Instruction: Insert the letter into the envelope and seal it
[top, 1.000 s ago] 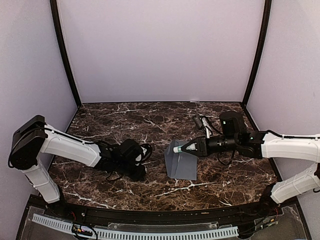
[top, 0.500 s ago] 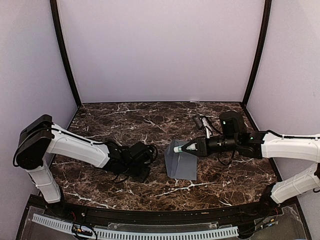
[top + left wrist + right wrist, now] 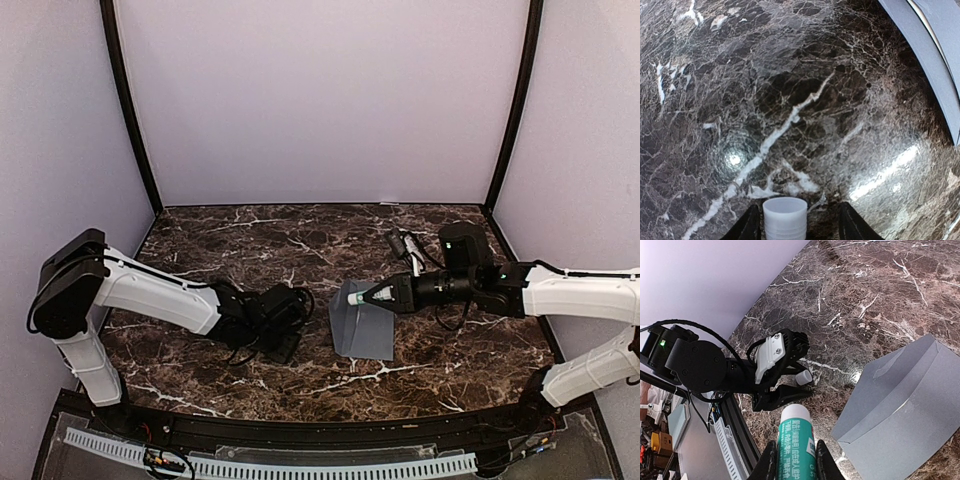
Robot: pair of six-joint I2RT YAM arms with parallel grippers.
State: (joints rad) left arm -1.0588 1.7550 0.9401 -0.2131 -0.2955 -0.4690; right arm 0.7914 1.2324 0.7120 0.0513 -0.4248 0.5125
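Envelope [image 3: 362,332] on table [image 3: 450,345] | right gripper [image 3: 792,456] outstretched, clamping glue stick [image 3: 795,436] | left gripper [image 3: 799,222] low, jaws apart

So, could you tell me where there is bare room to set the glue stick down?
Bare marble: behind the left gripper up to the back wall, and along the near edge before the envelope. Crowded: mid-table, where the white cap, envelope and glue stick in the right gripper meet.

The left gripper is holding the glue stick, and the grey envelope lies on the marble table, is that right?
No, the right gripper holds the glue stick, as the right wrist view shows; the grey envelope does lie on the marble table.
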